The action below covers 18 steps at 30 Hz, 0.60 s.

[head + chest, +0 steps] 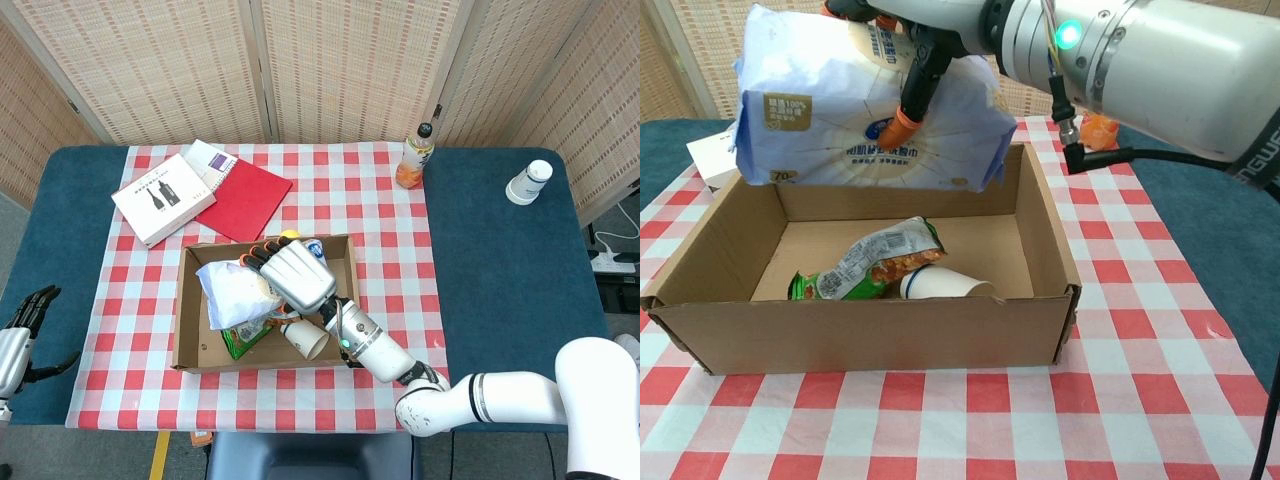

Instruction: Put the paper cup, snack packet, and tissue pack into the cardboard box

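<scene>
Bright, even light; soft shadows

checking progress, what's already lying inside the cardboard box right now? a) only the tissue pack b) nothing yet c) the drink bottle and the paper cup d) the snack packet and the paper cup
d: the snack packet and paper cup lie on the floor of the cardboard box, while the right hand holds the tissue pack above it.
</scene>
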Motion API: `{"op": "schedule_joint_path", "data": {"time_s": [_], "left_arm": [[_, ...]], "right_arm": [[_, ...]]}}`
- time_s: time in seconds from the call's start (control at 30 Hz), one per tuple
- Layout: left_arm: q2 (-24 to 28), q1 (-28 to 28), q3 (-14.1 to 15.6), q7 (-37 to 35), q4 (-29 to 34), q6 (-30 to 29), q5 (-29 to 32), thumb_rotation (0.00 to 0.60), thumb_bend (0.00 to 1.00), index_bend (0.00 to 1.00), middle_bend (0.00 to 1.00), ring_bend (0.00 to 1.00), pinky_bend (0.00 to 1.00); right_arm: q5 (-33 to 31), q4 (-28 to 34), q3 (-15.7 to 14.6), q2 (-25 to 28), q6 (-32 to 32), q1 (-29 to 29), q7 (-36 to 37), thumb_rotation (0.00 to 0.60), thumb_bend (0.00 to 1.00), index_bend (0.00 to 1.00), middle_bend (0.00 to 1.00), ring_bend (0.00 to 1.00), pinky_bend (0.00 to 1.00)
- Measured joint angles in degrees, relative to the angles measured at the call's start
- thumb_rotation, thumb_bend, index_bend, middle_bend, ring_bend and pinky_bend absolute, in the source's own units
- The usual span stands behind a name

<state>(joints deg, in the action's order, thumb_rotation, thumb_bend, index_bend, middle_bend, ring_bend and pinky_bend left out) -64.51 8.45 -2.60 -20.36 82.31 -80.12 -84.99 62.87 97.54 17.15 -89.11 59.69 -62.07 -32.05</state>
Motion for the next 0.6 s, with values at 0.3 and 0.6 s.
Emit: {"op": "schedule_joint_path", "data": {"time_s": [0.3,0.6], "left_arm": [[0.3,-0.1,0.0,-1.1,-0.2,-0.2,-0.1,0.6,0.21,0.04,0.01,0.0,0.23],[0.3,-0.1,-0.1,-1.4,-0.4,-0.3,-0.1,0.6,0.21,0.04,0.01,0.0,0.23]], "right_arm": [[0.2,-3.3,-0.6,-2.2,-3.0,-0.7,3.2,0.6,0.01,0.28,0.34,0.23,0.46],[-7.5,-1.5,-0.5,0.8,-9.5,-1.9,4.3,0.6,0.0,0.0,0.0,0.0,0.0]]}}
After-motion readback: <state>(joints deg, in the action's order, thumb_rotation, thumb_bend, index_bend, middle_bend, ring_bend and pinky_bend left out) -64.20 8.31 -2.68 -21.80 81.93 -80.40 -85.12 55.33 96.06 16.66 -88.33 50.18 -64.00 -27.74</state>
